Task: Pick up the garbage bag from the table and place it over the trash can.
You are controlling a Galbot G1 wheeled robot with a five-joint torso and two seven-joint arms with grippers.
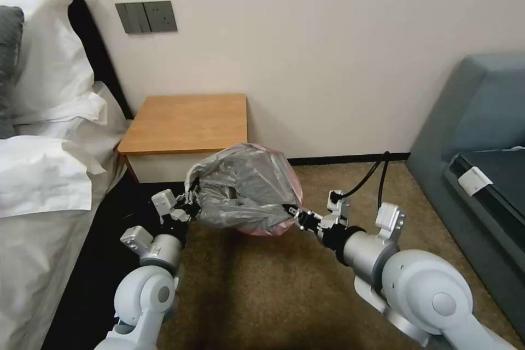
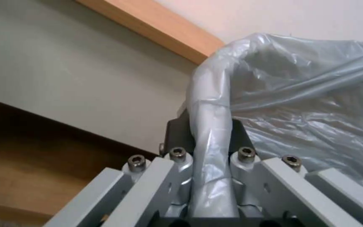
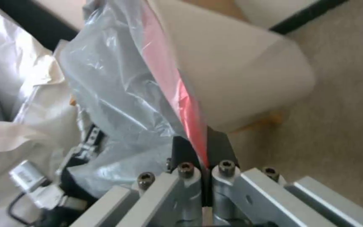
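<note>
Garbage bag (image 1: 246, 188), at frame centre, is held stretched open between the clenched left gripper (image 1: 188, 209) and right gripper (image 1: 292, 212), apparently to spread over the trash can (image 3: 236, 72).

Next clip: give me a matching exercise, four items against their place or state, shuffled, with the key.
Items:
1. garbage bag
2. table
3. trash can
4. left gripper

States:
A. bare wooden top, against the wall
B. stretched between both grippers
C. cream-beige, on the carpet beside the bag's pink edge
D. shut on a bunched fold of film

Pairs: 1-B, 2-A, 3-C, 4-D. The right gripper pinches the pink edge.
</note>
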